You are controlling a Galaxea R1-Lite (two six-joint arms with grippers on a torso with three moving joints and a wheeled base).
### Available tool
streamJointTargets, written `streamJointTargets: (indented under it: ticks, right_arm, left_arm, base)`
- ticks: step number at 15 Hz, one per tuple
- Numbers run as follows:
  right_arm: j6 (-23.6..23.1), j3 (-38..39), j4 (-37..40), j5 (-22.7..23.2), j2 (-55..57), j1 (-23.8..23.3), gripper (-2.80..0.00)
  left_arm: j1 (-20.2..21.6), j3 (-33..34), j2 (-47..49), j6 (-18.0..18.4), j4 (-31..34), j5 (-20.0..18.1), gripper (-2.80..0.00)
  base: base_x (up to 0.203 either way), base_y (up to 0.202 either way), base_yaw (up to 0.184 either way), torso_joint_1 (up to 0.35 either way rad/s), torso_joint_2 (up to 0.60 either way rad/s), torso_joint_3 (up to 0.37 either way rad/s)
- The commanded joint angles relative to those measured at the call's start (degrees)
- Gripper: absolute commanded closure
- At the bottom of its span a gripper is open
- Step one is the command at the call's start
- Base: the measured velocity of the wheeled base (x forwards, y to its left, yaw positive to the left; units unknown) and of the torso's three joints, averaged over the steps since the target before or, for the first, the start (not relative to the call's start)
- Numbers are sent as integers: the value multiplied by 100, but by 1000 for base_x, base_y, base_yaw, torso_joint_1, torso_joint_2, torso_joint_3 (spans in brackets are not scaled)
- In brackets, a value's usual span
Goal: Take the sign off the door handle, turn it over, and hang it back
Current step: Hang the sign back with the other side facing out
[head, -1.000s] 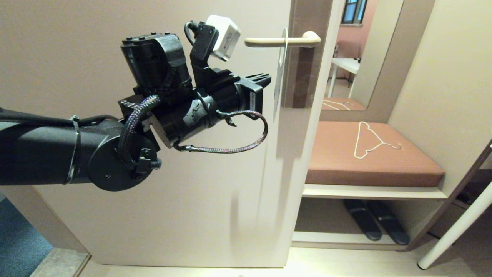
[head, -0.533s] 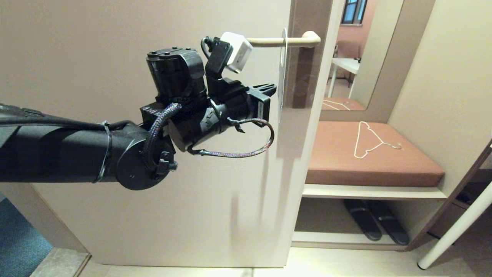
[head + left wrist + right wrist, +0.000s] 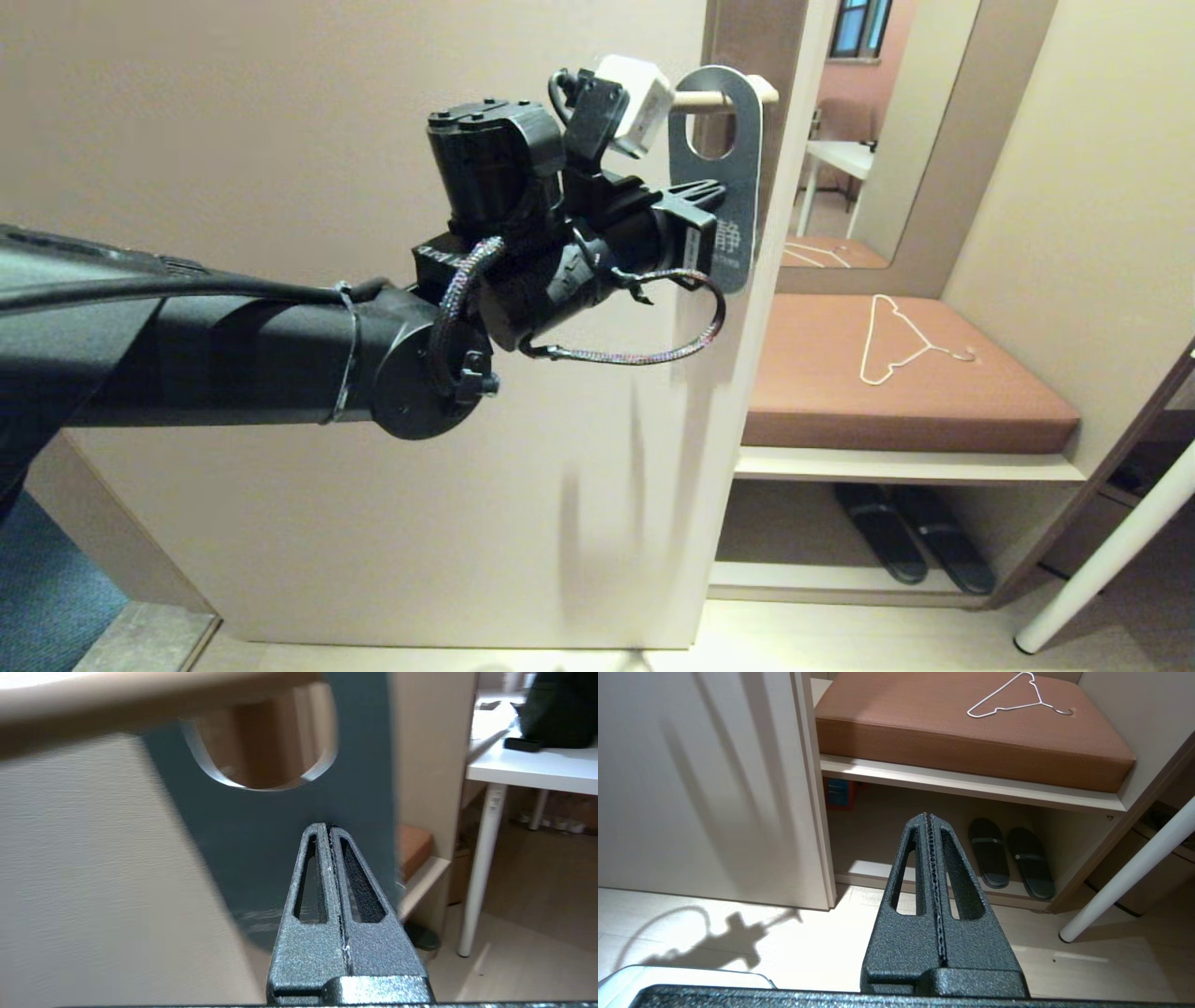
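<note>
At two o'clock on the door, the left gripper (image 3: 711,193), fingers pressed together, nudges the blue sign (image 3: 725,177) along the door handle (image 3: 724,96), toward the handle's mounted end.

Beige door (image 3: 280,140). Adjacent alcove: brown cushioned bench (image 3: 896,373) carrying a white wire hanger (image 3: 901,341); black slippers (image 3: 910,537) on the shelf beneath. Light floor (image 3: 738,933).

Light: we see warm, even indoor light; the floor (image 3: 738,933) below the door (image 3: 280,140) is brightest.
Shadows: soft vertical streaks fall on the door; a sharp arm shadow lies on the floor.
Blur: in the left wrist view the door handle (image 3: 140,695) and the sign (image 3: 261,826) look smeared.
Sharpness: we find the head view crisp.
</note>
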Motion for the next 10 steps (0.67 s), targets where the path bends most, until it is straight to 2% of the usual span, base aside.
streamJointTargets:
  ticks: [1, 6, 10]
  right_arm:
    - [-3, -1, 7, 4, 7, 2, 0]
    - [-3, -1, 7, 4, 7, 2, 0]
    - [-3, -1, 7, 4, 7, 2, 0]
  left_arm:
    - [-110, -52, 153, 5, -23, 0, 0]
    - [-183, -79, 234, 5, -32, 7, 0]
    - [-44, -79, 243, 120, -49, 48, 0]
  base:
    - [0, 0, 0, 0, 0, 0]
    - [0, 0, 0, 0, 0, 0]
    - [0, 0, 0, 0, 0, 0]
